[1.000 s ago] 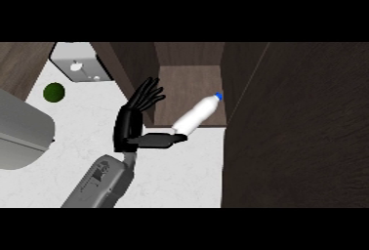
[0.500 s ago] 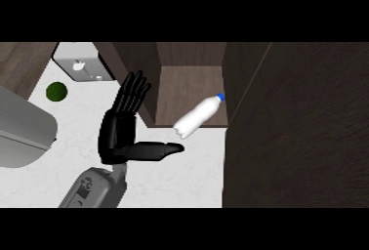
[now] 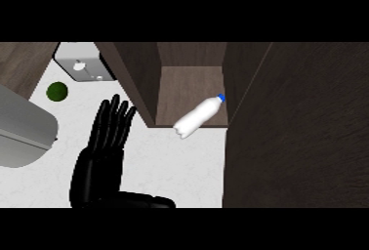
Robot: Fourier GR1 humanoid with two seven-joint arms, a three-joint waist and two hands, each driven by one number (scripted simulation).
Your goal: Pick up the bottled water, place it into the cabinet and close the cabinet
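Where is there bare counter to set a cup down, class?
Free: the white counter between the left hand and the dark door, below the bottle. Crowded: the upper left, with toaster, green ball and grey sink.

Single head view, steeply down, close over counter [image 3: 180,161]

Even, flat light, white counter [image 3: 180,161] bright, dark cabinet [image 3: 302,127] interior dim, no glare, soft edges throughout
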